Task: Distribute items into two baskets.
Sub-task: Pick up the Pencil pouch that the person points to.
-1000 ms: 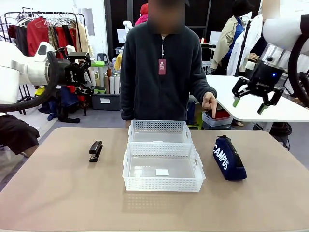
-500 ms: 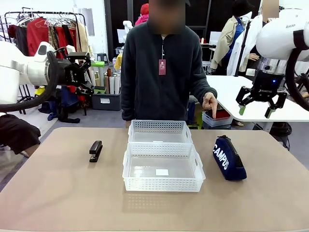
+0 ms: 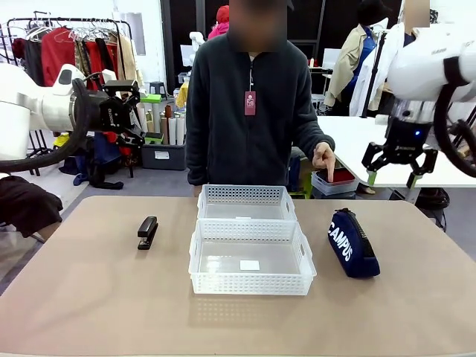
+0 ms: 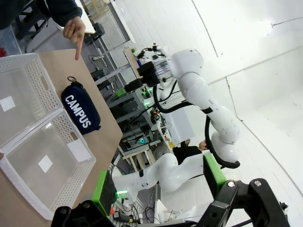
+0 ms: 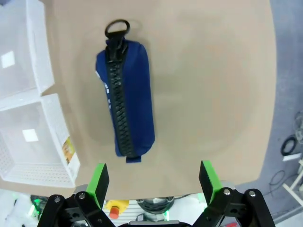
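Observation:
Two white lattice baskets sit mid-table, the near basket [image 3: 249,283] touching the far basket [image 3: 245,195]; both hold nothing but a label. A black stapler [image 3: 147,232] lies left of them. The navy "CAMPUS" pouch [image 3: 352,242] lies on their right. My right gripper [image 3: 391,178] hangs open, pointing down, high above and behind the pouch. In the right wrist view the pouch [image 5: 125,104] lies zipper up beyond the open gripper [image 5: 154,182]. My left gripper [image 3: 130,111] is held high at the left, open. The left wrist view shows the open gripper [image 4: 159,182], the pouch [image 4: 80,111] and both baskets [image 4: 75,179].
A person stands at the far side, one hand [image 3: 323,160] pointing a finger down towards the pouch's end of the table. That hand [image 4: 75,33] also shows in the left wrist view. Bare table lies in front of the baskets and around the stapler.
My right gripper has swung from a tilted pose to pointing straight down and shifted slightly right and lower. The left arm, the items and the person's hand have not moved.

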